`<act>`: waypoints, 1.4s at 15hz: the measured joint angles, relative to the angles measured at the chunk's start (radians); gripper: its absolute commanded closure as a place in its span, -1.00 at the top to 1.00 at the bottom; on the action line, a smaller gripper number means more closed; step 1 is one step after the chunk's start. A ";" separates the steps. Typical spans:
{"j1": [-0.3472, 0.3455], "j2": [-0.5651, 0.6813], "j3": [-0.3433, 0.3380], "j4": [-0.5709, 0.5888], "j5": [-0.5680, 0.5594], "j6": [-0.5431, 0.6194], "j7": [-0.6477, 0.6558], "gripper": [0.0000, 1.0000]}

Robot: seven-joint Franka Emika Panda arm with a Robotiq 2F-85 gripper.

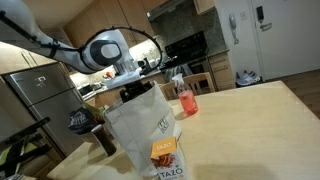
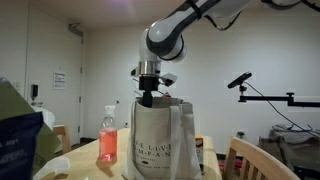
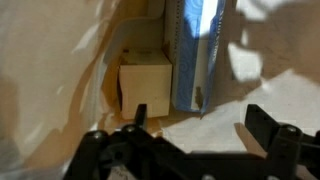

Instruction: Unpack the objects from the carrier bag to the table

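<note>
The whitish carrier bag [image 1: 138, 125] [image 2: 160, 140] stands upright on the light-wood table [image 1: 250, 120]. My gripper [image 1: 135, 92] [image 2: 148, 97] hangs at the bag's mouth, pointing down into it. In the wrist view the gripper [image 3: 197, 112] is open, with nothing between its fingers. Below it, inside the bag, stand a tan cardboard box [image 3: 145, 82] and a tall blue-and-white package [image 3: 195, 55], side by side. An orange carton [image 1: 165, 155] stands on the table in front of the bag.
A red-pink bottle [image 1: 185, 100] [image 2: 108, 140] stands beside the bag. A dark mug [image 1: 103, 135] sits on its other side. A blue-and-green package [image 2: 20, 135] fills the near left corner of an exterior view. A wooden chair back [image 2: 250, 160] is behind the table.
</note>
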 measured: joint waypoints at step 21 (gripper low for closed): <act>-0.004 0.108 -0.023 -0.004 -0.027 -0.023 0.037 1.00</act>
